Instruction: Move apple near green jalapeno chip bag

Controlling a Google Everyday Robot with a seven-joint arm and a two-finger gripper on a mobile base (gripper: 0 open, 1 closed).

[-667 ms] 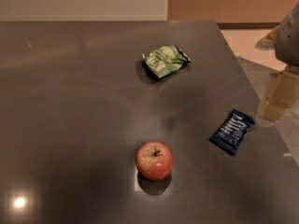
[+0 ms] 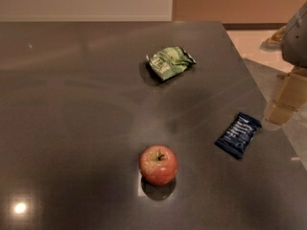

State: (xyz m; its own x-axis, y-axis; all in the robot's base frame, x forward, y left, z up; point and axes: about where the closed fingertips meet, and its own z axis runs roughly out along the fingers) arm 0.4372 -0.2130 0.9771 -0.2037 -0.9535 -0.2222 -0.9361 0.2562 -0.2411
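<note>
- A dark grey table (image 2: 72, 104) fills most of the scene. Its left half is bare surface, with a small glint of light (image 2: 20, 208) near the front left corner
- The apple (image 2: 158, 165), red with a yellowish patch at the stem, sits upright near the front, about midway across
- The green jalapeno chip bag (image 2: 169, 63) lies crumpled farther back, slightly right of the apple and well apart from it, with bare tabletop running between them
- A dark blue snack packet (image 2: 238, 134) lies tilted near the table's right edge, off the line from apple to bag
- The gripper (image 2: 287, 100) hangs at the far right, just beyond the table's edge as seen. It is near the blue packet and well apart from the apple, and it is open
</note>
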